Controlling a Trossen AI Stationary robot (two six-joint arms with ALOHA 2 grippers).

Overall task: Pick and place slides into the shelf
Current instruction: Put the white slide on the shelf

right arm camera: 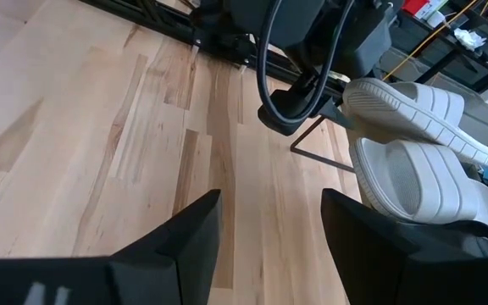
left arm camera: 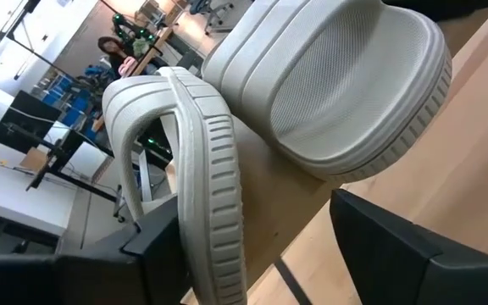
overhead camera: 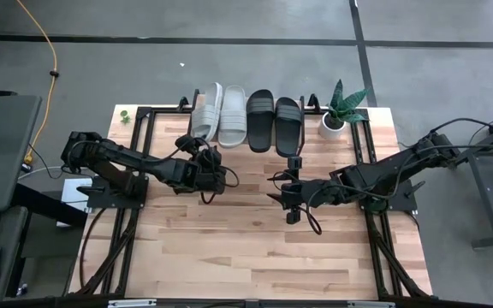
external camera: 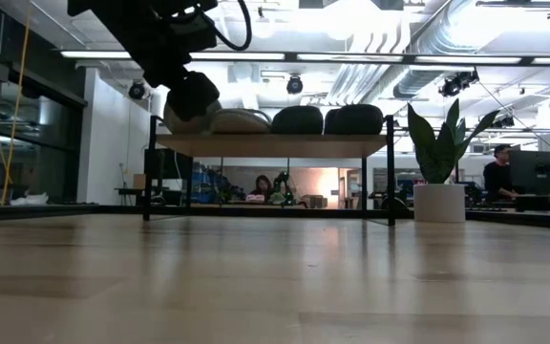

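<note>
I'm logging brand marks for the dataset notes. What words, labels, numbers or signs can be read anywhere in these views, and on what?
No readable text in any view.
Slides: the light grey slides and black slides on the shelf show only ribbed straps, no logo.
White plant pot: blank.
Left gripper and right gripper: no markings visible.
Room background in the low view: any signs are too small and blurred to read.
</note>
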